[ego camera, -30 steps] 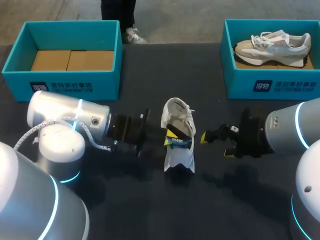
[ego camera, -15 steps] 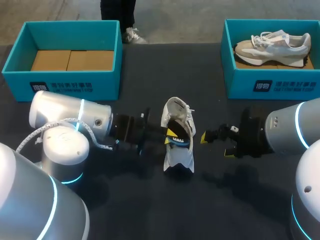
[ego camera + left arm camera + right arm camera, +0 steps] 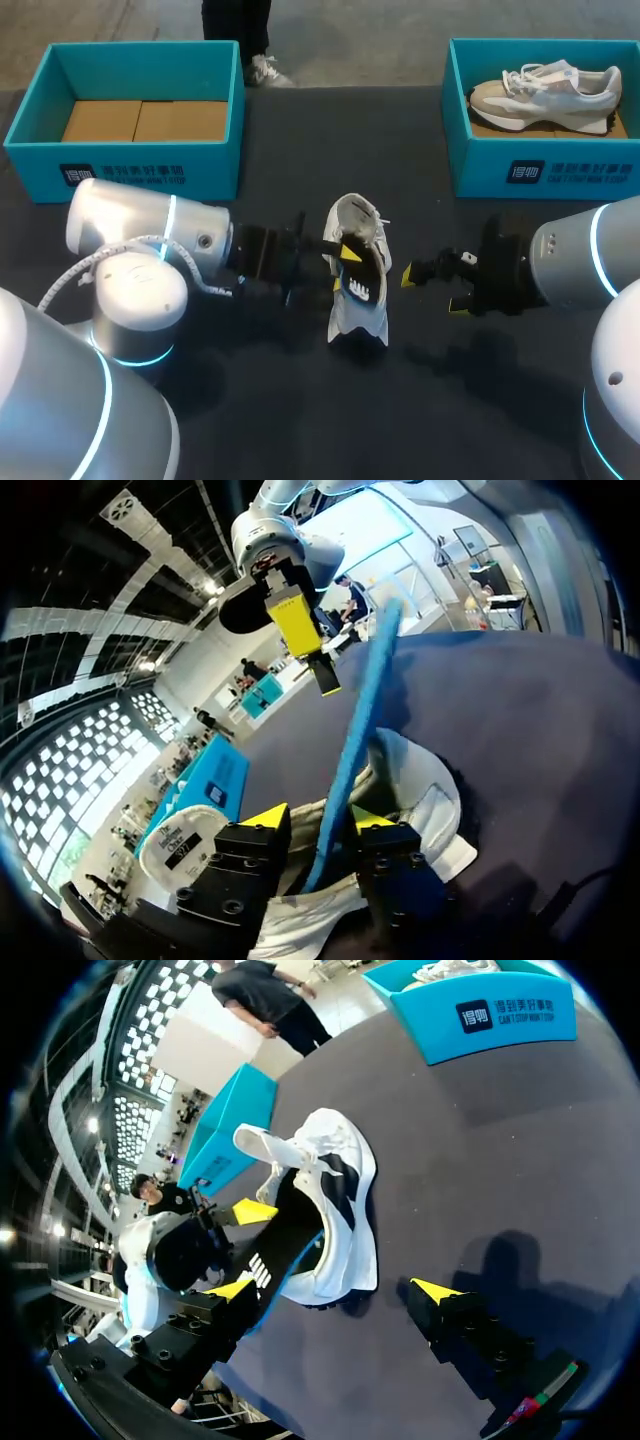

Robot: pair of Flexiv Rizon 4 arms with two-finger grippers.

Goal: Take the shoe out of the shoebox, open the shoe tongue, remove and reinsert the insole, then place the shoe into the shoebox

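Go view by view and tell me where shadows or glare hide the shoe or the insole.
Head view: even light, only faint shadows on the dark table by the shoe and near the right gripper; nothing hidden. Left wrist view: bright room behind, yet the insole reads clearly between the left gripper's fingers. Right wrist view: a shadow lies on the table ahead of the right gripper, clear of the shoe.

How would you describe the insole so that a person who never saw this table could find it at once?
On the dark table, find the white sneaker in the middle. Out of its opening sticks a thin black insole with a blue underside, between the left tool's open fingers. It is the only dark, flat strip against the white shoe.
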